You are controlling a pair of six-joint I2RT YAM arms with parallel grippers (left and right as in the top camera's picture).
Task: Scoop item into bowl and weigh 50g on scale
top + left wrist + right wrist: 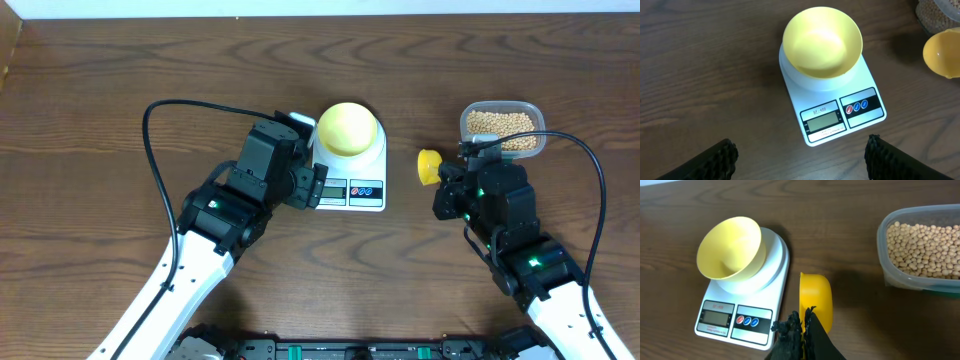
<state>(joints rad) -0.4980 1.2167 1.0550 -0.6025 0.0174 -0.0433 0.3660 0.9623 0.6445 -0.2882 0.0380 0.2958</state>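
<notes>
A dark brown wood-grain table [100, 80] fills every view, and the white digital scale [350, 190] stands near its middle.

The left gripper [310, 185] hovers at the scale's near left corner, beside the display edge. Its jaws are spread wide and hold nothing. In the left wrist view the two black ridged fingertips [720, 160] frame the scale [840, 115] from either side, clear of it. Behind the gripper the black wrist tilts toward the scale, and the white left arm [190, 270] slants back to the near left edge of the table.

The right gripper [447, 188] sits to the right of the scale, apart from it. Its jaws are pressed together on the near end of the yellow scoop [815, 297]. The scoop is turned on edge with its cup pointing away from the wrist, between the scale and the tub. The right arm [560, 290] runs back from it to the near right corner.

The pale yellow-green bowl [822, 42] rests upright on the scale's platform, behind the grey display and the round buttons. I cannot read the display. The beans [925, 245], small, round and tan, lie in a clear plastic tub [535, 115] well to the right of the scale, beyond the scoop.
</notes>
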